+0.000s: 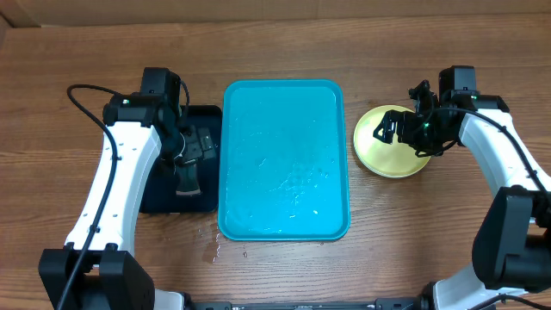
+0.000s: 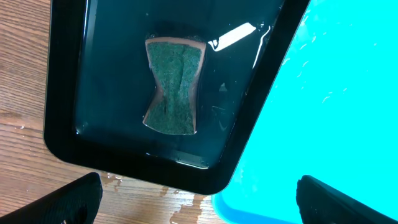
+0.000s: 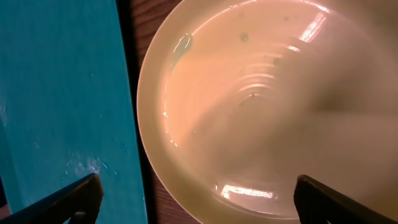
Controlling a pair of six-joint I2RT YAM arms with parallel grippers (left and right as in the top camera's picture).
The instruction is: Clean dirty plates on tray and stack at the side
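The blue tray [image 1: 284,159] lies in the middle of the table, wet and with no plates on it; it also shows in the left wrist view [image 2: 336,106] and in the right wrist view [image 3: 59,99]. A yellow-green plate [image 1: 387,146] lies on the table to the right of the tray; whether other plates lie under it cannot be told. In the right wrist view the plate [image 3: 261,106] is pale and wet. My right gripper [image 3: 196,199] is open and empty just above the plate. My left gripper [image 2: 199,199] is open and empty above the black tray.
A smaller black tray [image 1: 196,194] with water stands left of the blue tray; a green sponge [image 2: 174,87] lies in it. Water drops [image 2: 186,202] lie on the wooden table at the trays' front corners.
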